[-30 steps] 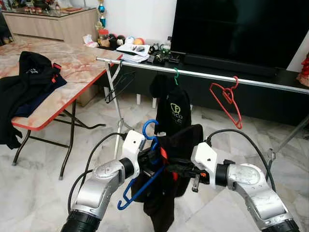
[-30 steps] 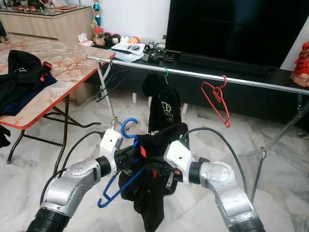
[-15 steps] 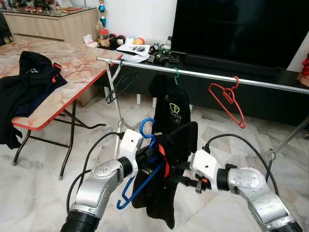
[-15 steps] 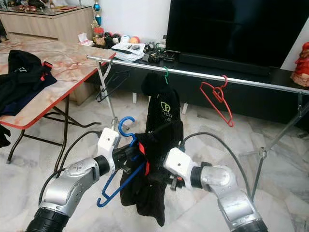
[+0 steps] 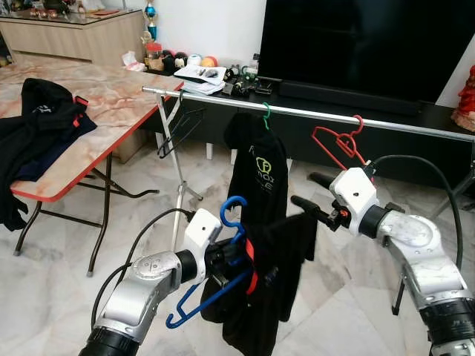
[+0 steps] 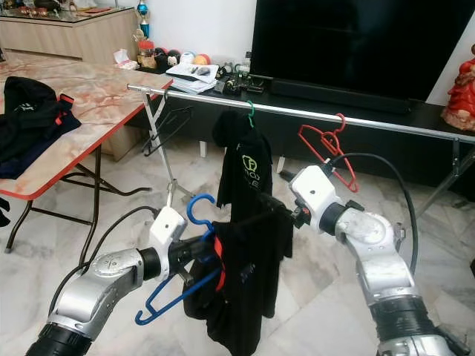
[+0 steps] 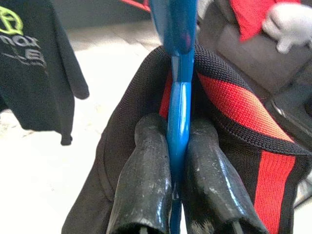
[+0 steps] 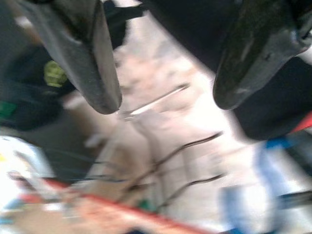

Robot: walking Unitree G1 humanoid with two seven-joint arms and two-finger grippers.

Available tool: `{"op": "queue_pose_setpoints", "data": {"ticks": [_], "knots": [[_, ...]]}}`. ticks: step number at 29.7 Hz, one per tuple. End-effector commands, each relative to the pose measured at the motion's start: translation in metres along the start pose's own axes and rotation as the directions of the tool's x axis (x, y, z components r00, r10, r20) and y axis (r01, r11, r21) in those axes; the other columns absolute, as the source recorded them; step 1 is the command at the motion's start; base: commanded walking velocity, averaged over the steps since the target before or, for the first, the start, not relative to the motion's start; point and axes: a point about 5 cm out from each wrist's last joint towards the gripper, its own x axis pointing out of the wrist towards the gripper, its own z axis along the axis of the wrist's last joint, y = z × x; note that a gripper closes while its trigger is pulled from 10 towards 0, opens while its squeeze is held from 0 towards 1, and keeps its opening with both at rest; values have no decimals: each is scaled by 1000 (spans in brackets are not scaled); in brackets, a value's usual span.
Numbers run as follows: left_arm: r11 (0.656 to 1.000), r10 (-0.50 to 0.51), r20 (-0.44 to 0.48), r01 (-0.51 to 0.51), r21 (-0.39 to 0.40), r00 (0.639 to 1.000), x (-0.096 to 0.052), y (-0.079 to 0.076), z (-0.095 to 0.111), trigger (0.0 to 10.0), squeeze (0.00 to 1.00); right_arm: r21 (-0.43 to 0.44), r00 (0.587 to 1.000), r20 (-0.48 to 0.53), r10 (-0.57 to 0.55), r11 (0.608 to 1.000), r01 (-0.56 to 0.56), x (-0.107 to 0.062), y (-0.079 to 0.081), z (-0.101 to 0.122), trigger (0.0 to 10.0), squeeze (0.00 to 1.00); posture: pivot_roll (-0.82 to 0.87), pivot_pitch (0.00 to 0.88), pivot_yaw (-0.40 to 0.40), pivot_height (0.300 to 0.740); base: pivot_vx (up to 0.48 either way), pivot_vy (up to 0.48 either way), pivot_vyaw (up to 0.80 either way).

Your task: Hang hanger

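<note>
My left gripper [image 5: 231,254] is shut on the neck of a blue hanger [image 5: 204,300], with its fingers [image 7: 146,185] pinching the blue stem. A black garment with red trim [image 5: 267,282] hangs from this hanger in front of me, below the rail. My right gripper [image 5: 307,190] is open and raised to the right of the garment, just above its shoulder, with nothing between its fingers [image 8: 85,53]. The silver clothes rail [image 5: 312,115] runs across ahead. It carries a black T-shirt on a green hanger [image 5: 260,167], an empty red hanger [image 5: 338,144] and a black wire hanger [image 5: 178,122].
A folding table [image 5: 111,96] with dark clothes [image 5: 37,119] stands on the left. A large TV [image 5: 356,44] on a low black console sits behind the rail. The rail's legs [image 5: 174,170] stand on pale marble floor.
My right gripper has come away from the garment and risen up and to the right. The garment has dropped to hang lower from the blue hanger. The left gripper keeps its hold.
</note>
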Motion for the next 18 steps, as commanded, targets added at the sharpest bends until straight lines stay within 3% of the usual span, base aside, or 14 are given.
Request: {"op": "queue_pose_setpoints", "data": {"ticks": [1,6,11,18], "knots": [[996,-47,36,45,75,998,1,-5,12,10000,0,-12,993,5,118,993,-117,-2,2,2,10000,0,102,0,-89,740,0,0,0],[986,-97,21,93,137,995,-2,-7,13,10000,0,-85,957,-106,270,957,-279,-11,-7,-1,10000,0,107,0,-92,740,0,0,0],[971,-169,-11,168,167,986,-4,-14,12,10000,0,-103,927,-79,367,922,-374,-13,-12,5,10000,0,111,0,-94,740,0,0,0],[938,-248,-39,250,239,968,-5,-24,12,10000,0,-116,872,-76,484,864,-490,-4,-3,0,10000,0,122,0,-95,740,0,0,0]]}}
